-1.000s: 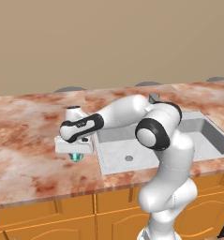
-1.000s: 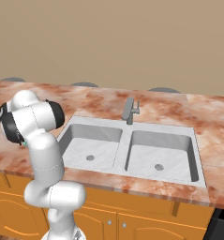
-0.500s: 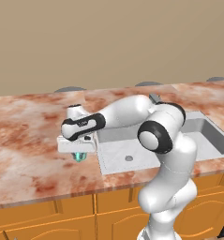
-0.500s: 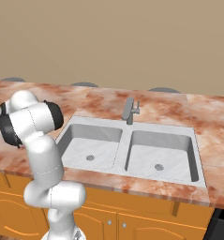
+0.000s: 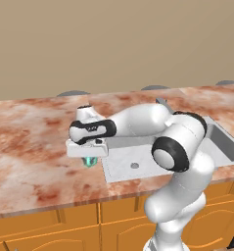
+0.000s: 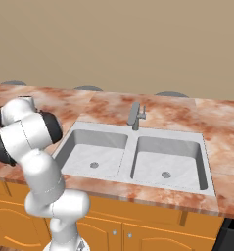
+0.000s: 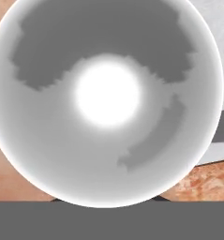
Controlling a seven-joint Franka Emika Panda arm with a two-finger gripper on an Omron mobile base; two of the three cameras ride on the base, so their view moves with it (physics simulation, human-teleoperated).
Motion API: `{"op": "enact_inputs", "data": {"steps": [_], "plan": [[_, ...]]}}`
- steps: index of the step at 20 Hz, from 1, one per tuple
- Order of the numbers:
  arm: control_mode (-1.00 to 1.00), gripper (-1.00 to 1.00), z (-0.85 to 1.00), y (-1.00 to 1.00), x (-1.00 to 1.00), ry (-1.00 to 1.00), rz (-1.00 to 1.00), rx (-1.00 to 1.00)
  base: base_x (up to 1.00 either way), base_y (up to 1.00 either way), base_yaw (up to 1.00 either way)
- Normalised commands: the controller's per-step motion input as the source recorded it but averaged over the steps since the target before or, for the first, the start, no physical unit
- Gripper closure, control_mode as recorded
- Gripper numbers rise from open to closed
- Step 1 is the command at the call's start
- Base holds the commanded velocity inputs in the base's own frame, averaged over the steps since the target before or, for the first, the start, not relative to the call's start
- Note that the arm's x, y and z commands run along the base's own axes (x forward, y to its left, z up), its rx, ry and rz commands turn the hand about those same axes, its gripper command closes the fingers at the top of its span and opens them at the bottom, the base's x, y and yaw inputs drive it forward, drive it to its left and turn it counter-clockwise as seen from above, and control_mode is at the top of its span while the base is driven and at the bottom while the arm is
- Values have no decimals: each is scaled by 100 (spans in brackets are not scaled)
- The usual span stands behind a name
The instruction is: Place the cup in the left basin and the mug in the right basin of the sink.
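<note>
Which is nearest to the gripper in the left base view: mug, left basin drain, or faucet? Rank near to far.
1. mug: teal, right under the gripper, on the counter beside the sink.
2. left basin drain: to the gripper's right, in the basin floor.
3. faucet: farthest, behind the arm at the sink's back rim.

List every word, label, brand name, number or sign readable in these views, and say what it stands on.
None: no readable text, number or sign in any view.
The teal mug under the end effector is plain outside, and its white inside in the hand view is blank.
The sink, its faucet, the marble counter and the wooden cabinet fronts carry no markings.
</note>
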Motion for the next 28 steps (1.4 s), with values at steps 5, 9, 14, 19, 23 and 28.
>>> {"op": "enact_inputs", "data": {"steps": [5, 9, 14, 19, 23, 28], "plan": [[-100, 100, 26, -37, -18, -1, 0, 0, 0, 0, 0], [-100, 100, 19, -41, -18, -1, 0, 0, 0, 0, 0], [-100, 100, 14, -45, -17, 0, 0, 0, 0, 0, 0], [-100, 100, 11, -43, -12, 0, 0, 0, 0, 0, 0], [-100, 100, 10, -42, -6, 0, 0, 0, 0, 0, 0], [-100, 100, 8, -45, -4, 0, 0, 0, 0, 0, 0]]}}
